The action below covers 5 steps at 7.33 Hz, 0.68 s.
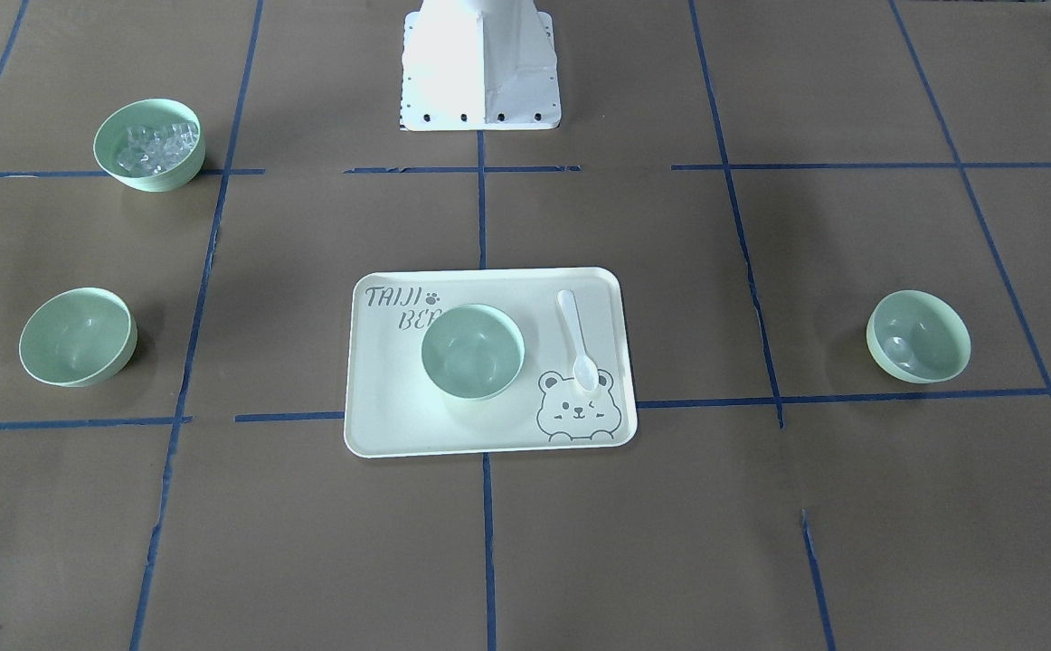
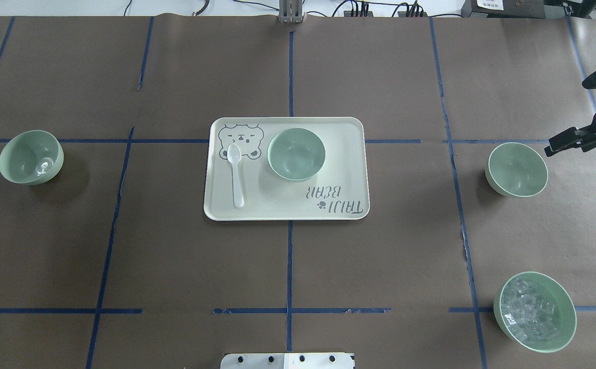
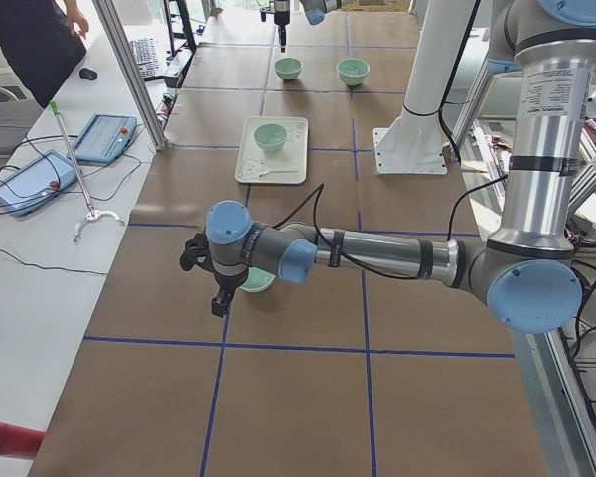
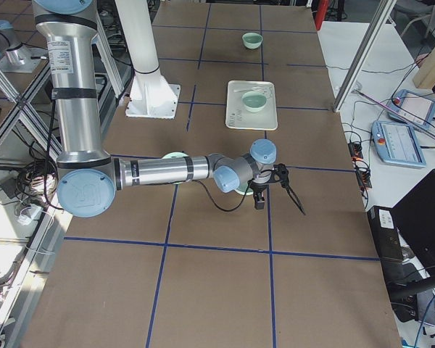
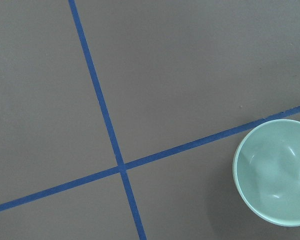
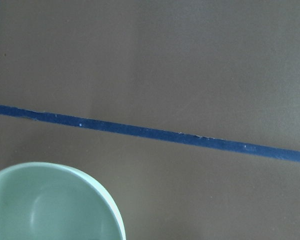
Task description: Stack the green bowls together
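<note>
**dan:** What's the worry on the bowl stacking run?

**me:** Nothing's stacked yet. The three green bowls are well apart. The left-hand bowl (image 2: pixel 31 156) and right-hand bowl (image 2: pixel 516 169) are out on the bare desk (image 2: pixel 380 266). The middle bowl (image 2: pixel 296 154) is on the tray (image 2: pixel 277 205) with a spoon (image 2: pixel 235 174) just beside it. My right arm (image 4: pixel 159 172) hangs near the right-hand bowl, off to its outer side, jaws spread and holding nothing. My left arm (image 3: pixel 377 253) is close by the left-hand bowl, but I only get it from the side camera, so I can't tell how its jaws stand.

**dan:** So what goes wrong?

**me:** Mostly grip, I reckon. Those bowls look smooth and round, so a pinch on the rim could slip or tip one as it lifts. Each wrist camera only catches a bowl at the frame corner, so I'd say neither arm is lined up, and going down now could clip a rim. The ice bowl (image 2: pixel 534 311) is on the right side too and nearly the same green, so it's an easy wrong pick. And if both arms head for the tray together they could clash or knock the spoon.
</note>
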Tool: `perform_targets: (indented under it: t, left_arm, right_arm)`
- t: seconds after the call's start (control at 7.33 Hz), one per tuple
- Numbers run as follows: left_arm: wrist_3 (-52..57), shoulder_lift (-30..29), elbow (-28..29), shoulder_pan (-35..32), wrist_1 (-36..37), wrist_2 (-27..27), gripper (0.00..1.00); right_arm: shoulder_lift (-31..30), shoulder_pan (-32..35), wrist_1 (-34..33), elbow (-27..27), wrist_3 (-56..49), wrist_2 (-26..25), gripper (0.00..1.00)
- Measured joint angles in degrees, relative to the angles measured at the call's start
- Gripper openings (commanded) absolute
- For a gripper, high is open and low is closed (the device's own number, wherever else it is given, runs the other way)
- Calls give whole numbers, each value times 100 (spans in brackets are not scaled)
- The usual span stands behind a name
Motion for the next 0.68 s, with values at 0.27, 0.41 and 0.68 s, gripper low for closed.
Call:
perform_targets:
  t: [0.27, 0.41, 0.68]
  left_arm:
    - [-50, -6, -1, 28, -6, 1, 100]
    - [-55, -11, 0, 30, -7, 3, 100]
    - [-57, -25, 18, 33, -7, 8, 100]
  right_arm:
    - [-37, -289, 189, -33, 348, -133, 85]
    - [-44, -381, 204, -47, 386, -229, 22]
    - [-49, -444, 200, -52, 403, -261, 0]
